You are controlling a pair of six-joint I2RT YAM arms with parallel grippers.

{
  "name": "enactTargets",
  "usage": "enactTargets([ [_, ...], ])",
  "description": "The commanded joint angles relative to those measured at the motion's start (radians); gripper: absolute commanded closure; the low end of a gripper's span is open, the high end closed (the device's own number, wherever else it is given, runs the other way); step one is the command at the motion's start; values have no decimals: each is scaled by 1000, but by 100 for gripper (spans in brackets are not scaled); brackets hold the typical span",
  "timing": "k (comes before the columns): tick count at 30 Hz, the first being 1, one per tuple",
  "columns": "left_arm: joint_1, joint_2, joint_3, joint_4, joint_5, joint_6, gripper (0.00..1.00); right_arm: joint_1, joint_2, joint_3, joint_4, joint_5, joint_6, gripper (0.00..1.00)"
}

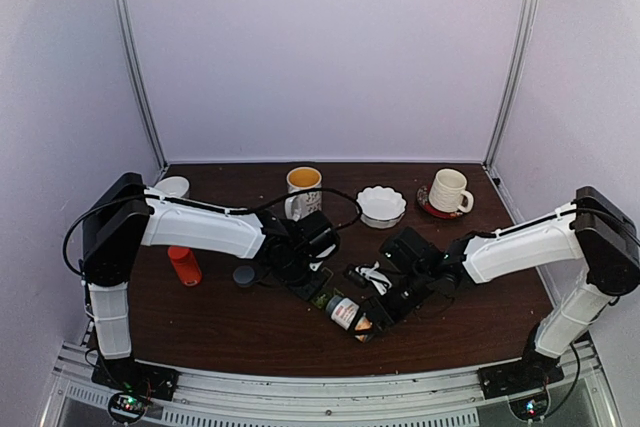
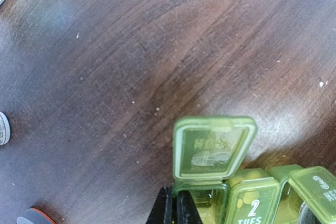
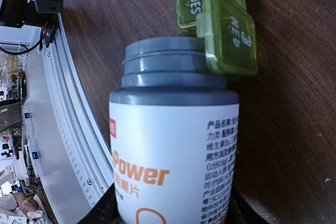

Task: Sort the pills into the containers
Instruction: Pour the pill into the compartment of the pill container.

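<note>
The containers are one green pill box (image 2: 254, 195) with a row of compartments, lying at the table's middle (image 1: 321, 292). Its end lid (image 2: 214, 148) stands open; the lid marked "2 TUES" is down, with yellowish spots showing through. My left gripper (image 2: 175, 209) is shut, its tips at the open compartment's left wall; a pinch on that wall cannot be made out. My right gripper (image 3: 173, 214) is shut on a white bottle (image 3: 173, 145) with an uncapped grey neck. The bottle lies tilted (image 1: 345, 311), mouth close to the pill box (image 3: 226, 24). No loose pills show.
A red bottle (image 1: 184, 265) and a dark cap (image 1: 243, 274) stand left of the box. At the back are a white mug, yellow inside (image 1: 303, 190), a white bowl (image 1: 381, 205) and a white mug (image 1: 448, 191) on a red saucer. The table's metal front rail (image 3: 63, 145) runs close by.
</note>
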Motion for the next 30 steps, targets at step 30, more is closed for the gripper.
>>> enactTargets([
  [30, -14, -14, 11, 17, -6, 8, 100, -26, 13, 44, -13, -47, 32, 100],
])
